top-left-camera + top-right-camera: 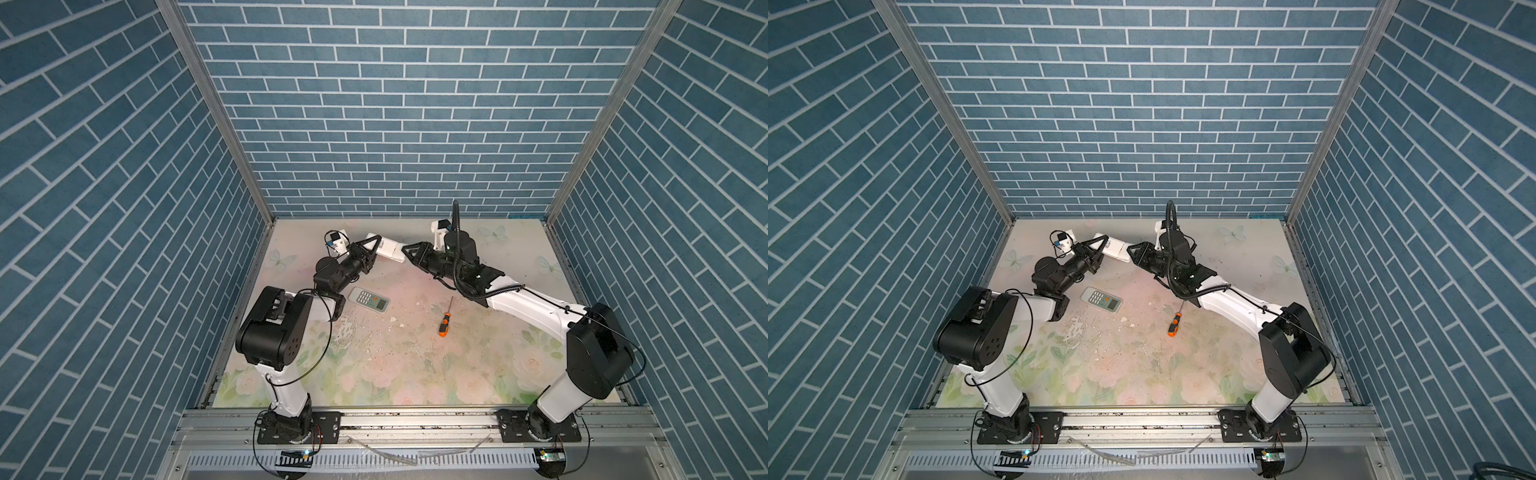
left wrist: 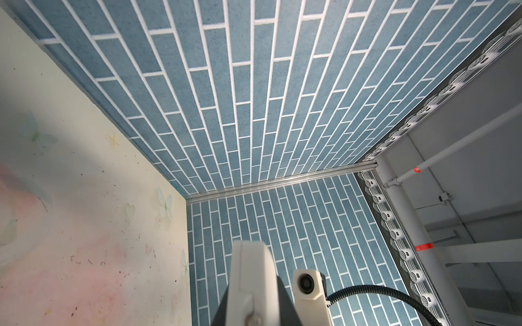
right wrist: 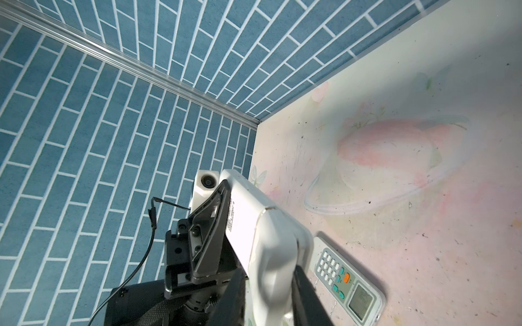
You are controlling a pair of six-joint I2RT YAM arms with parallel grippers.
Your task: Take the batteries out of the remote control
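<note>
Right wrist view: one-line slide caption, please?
Left hand grips the raised white remote, right hand straddling its end; second remote lies face-up on the table.

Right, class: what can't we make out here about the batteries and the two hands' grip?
Batteries: in no view; the shell of the lifted remote hides its inside.
Remote on the table: lies buttons up, back hidden in every view.
Right hand: right wrist view's edge cuts its fingers; grip unclear.
Left hand: left wrist view's edge cuts off most of it.
</note>
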